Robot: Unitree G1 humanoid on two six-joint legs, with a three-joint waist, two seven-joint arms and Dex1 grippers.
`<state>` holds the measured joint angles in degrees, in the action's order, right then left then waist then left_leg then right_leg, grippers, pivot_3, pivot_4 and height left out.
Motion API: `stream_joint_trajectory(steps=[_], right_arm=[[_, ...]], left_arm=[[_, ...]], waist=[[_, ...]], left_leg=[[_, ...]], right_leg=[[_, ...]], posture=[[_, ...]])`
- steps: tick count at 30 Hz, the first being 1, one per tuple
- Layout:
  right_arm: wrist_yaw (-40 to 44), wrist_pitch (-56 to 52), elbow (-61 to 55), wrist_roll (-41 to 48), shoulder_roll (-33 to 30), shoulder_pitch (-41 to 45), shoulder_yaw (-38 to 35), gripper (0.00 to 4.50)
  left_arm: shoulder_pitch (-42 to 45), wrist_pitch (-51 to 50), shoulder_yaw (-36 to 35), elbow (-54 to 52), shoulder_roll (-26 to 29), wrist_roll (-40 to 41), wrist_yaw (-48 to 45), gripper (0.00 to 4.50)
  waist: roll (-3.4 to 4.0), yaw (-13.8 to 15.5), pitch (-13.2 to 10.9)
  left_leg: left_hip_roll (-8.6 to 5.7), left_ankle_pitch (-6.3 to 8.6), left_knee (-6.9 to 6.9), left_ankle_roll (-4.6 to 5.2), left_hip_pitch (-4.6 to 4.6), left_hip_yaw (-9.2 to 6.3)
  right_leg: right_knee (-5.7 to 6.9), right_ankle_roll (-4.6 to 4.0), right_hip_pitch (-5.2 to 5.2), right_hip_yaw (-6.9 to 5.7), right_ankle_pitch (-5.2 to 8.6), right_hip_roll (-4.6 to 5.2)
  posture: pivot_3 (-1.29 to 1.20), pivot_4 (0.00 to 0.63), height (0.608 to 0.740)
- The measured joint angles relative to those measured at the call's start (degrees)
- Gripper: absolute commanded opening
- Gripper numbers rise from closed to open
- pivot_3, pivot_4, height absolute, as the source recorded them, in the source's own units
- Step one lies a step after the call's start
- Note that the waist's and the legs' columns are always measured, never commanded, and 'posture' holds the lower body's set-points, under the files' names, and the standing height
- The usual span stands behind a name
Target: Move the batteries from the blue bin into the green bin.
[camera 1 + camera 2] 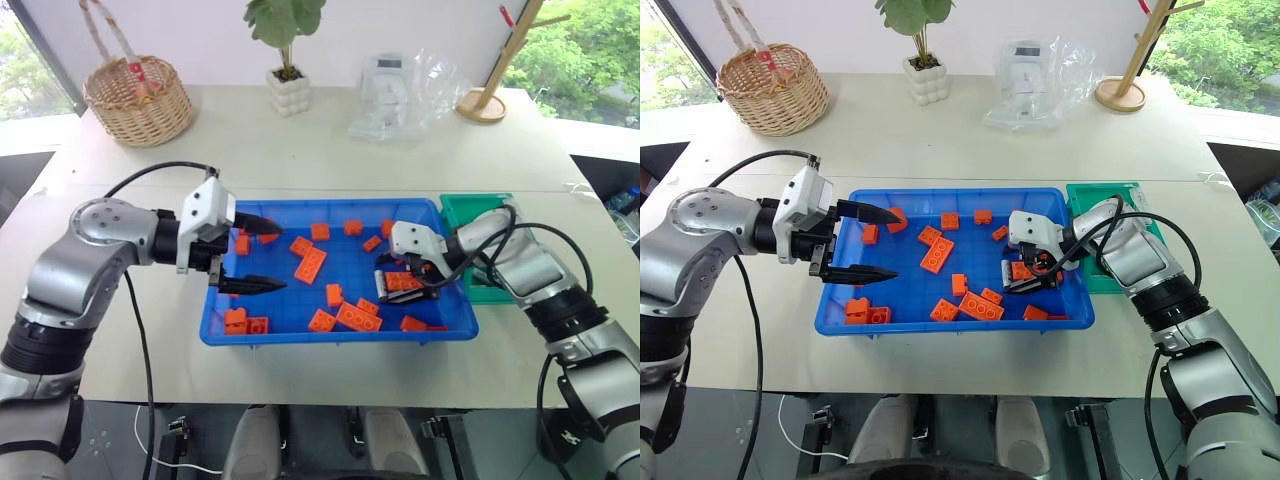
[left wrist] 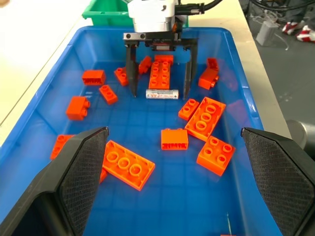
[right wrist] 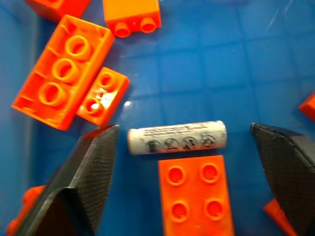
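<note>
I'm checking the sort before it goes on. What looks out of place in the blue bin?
One battery lies flat on the floor of the blue bin among the orange bricks. The right hand stands open over it, a finger past each end. Nothing looks spilled or damaged.

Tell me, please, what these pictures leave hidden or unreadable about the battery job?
- Green bin: in the eye views the right arm covers most of its inside, so its contents cannot be told.
- Battery: its printed label is too small to read in the right wrist view.
- Blue bin: the open left gripper fingers block part of its left side, so further batteries cannot be ruled out.
</note>
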<state>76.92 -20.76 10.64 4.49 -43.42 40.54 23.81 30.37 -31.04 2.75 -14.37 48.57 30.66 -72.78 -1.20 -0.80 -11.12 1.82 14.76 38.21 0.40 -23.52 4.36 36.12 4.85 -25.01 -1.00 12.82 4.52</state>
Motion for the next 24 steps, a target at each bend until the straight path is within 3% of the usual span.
stream_joint_trajectory(steps=[2, 6, 9, 14, 18, 22, 23, 24], right_arm=[[0.16, -0.1, -0.4, 0.22, 0.03, -0.32, -0.26, 2.27], [0.24, -4.8, -4.21, 3.27, -0.25, -1.34, -3.64, 2.22], [-0.89, -10.6, -7.08, 7.59, -1.77, 0.01, -10.09, 2.22], [-5.12, -17.85, -5.62, 10.94, -10.97, 4.05, -23.66, 2.22], [-6.31, -20.11, -5.94, 12.16, -14.23, -3.34, -28.17, 2.22], [-12.05, -20.2, -3.67, 11.0, -13.85, -8.66, -28.49, 4.14], [-13.47, -20.17, -3.32, 10.58, -13.85, -8.71, -28.82, 4.45], [-14.37, -20.04, -3.31, 10.43, -13.85, -8.72, -29.09, 4.45]], left_arm=[[-0.46, -0.06, -0.16, -0.04, 0.05, 0.04, 0.26, 4.5], [-0.56, -0.07, -0.25, -0.15, 0.32, 0.09, 0.37, 4.5], [-0.58, -0.01, -0.25, -0.13, 0.34, 0.09, 0.32, 4.5], [-0.62, 0.48, -0.28, 1.19, 0.32, -0.09, 0.14, 4.5], [-0.25, 1.44, -0.14, 3.57, -0.19, -0.29, -0.13, 4.5], [1.16, 1.7, -0.11, 5.87, -0.99, -0.4, -0.26, 4.5], [1.75, 1.79, -0.11, 6.09, -1.05, -0.43, -0.38, 4.5], [2.25, 1.93, -0.11, 6.4, -1.13, -0.48, -0.5, 4.5]], waist=[[0.0, 0.1, 0.0], [0.0, 0.14, 0.0], [0.02, 0.15, -0.01], [0.0, 0.63, 0.0], [-0.06, 0.3, 0.04], [-0.02, -0.22, 0.01], [-0.02, -0.29, 0.01], [-0.02, -0.3, 0.01]], left_leg=[[0.0, 0.0, 0.0, 0.0, 0.0, 0.0], [0.0, 0.0, 0.01, 0.0, -0.01, 0.0], [0.0, 0.0, 0.0, 0.0, -0.01, 0.0], [-0.01, 0.01, -0.03, 0.01, -0.01, 0.0], [0.0, 0.02, -0.03, 0.03, 0.02, 0.02], [-0.01, 0.02, 0.01, 0.03, 0.04, 0.18], [-0.01, 0.02, 0.0, 0.03, 0.04, 0.19], [-0.01, 0.02, 0.0, 0.03, 0.06, 0.19]], right_leg=[[0.0, 0.0, 0.01, 0.0, 0.0, 0.01], [0.0, 0.0, 0.0, 0.0, 0.0, 0.03], [0.0, 0.0, 0.0, 0.0, 0.0, 0.03], [-0.06, -0.04, 0.01, -0.01, 0.02, 0.06], [-0.06, -0.05, 0.04, 0.0, 0.02, 0.05], [0.01, -0.05, -0.05, 0.15, 0.01, 0.06], [0.02, -0.04, -0.06, 0.16, 0.0, 0.05], [0.02, -0.03, -0.06, 0.16, 0.0, 0.03]], posture=[[0.0, 0.15, 0.736], [0.0, 0.15, 0.736], [0.0, 0.15, 0.736], [0.0, 0.15, 0.736], [0.0, 0.15, 0.736], [0.0, 0.15, 0.736], [0.0, 0.15, 0.736], [0.0, 0.15, 0.736]])
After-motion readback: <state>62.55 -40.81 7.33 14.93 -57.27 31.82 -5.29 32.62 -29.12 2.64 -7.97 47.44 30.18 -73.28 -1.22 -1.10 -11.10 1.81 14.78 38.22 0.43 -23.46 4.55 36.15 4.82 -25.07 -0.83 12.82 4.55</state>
